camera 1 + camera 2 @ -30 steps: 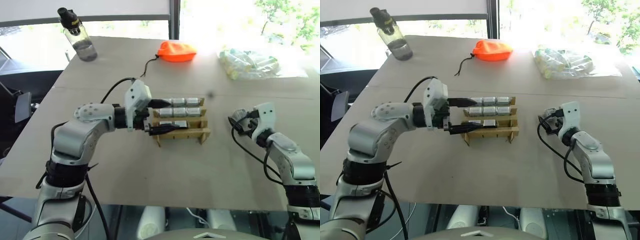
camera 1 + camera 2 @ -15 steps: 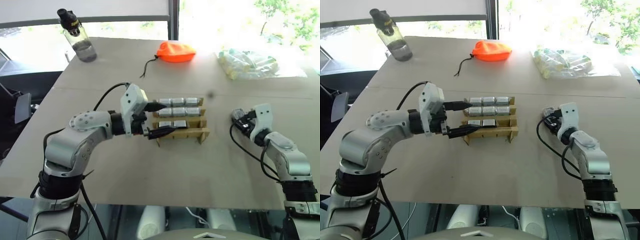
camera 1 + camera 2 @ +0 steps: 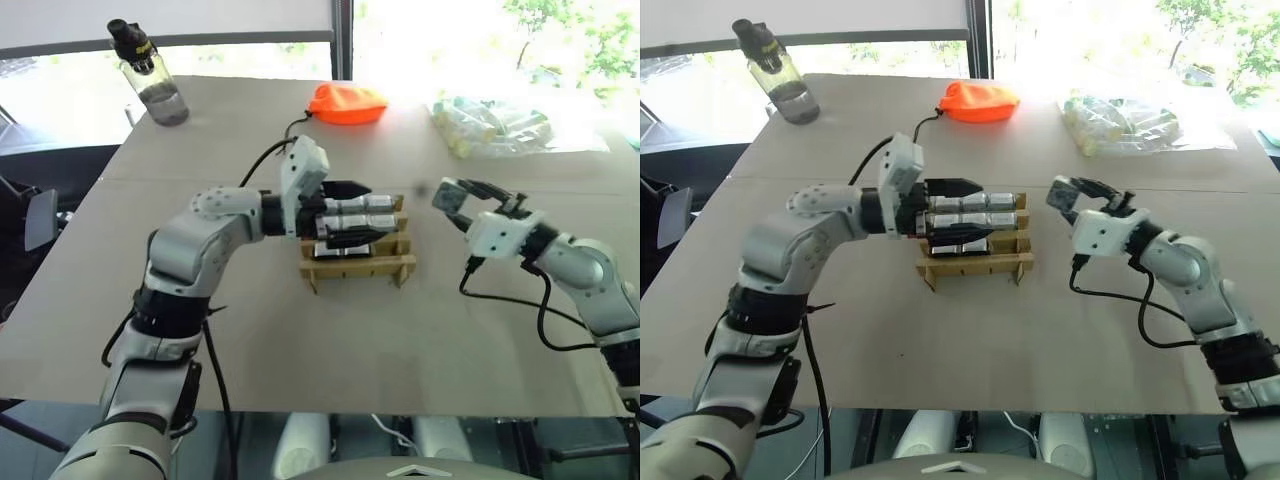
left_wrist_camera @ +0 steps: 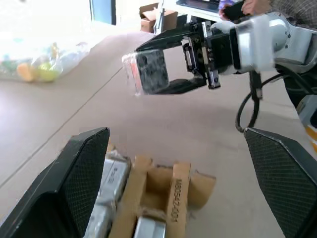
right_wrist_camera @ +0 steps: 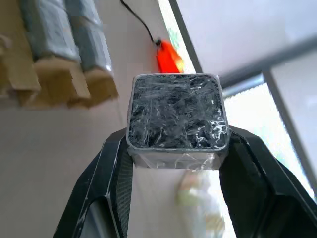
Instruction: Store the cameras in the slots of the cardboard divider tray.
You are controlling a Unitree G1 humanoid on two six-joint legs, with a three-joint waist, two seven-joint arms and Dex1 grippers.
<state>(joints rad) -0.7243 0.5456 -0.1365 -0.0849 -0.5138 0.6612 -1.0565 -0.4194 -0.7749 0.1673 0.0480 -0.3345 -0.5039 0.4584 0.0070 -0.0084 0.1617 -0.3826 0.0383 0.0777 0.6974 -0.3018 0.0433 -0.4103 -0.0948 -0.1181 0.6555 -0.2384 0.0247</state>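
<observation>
Tray blocked from the left, open from the right

The left gripper (image 3: 350, 212), fingers spread wide, hangs over the cardboard divider tray (image 3: 358, 266) and its stored cameras (image 3: 365, 205) — bare table (image 3: 420, 320) lies between tray and right gripper (image 3: 452, 195), which clamps a camera (image 4: 148, 72) aloft — nothing stands between.

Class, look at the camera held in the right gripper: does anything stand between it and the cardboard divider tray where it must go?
No. The left gripper, jaws open, reaches over the tan cardboard divider tray and its stored cameras, so it hangs over the slots. Bare table lies between the tray and the plastic-wrapped, dark-faced camera clamped in the right gripper.
</observation>
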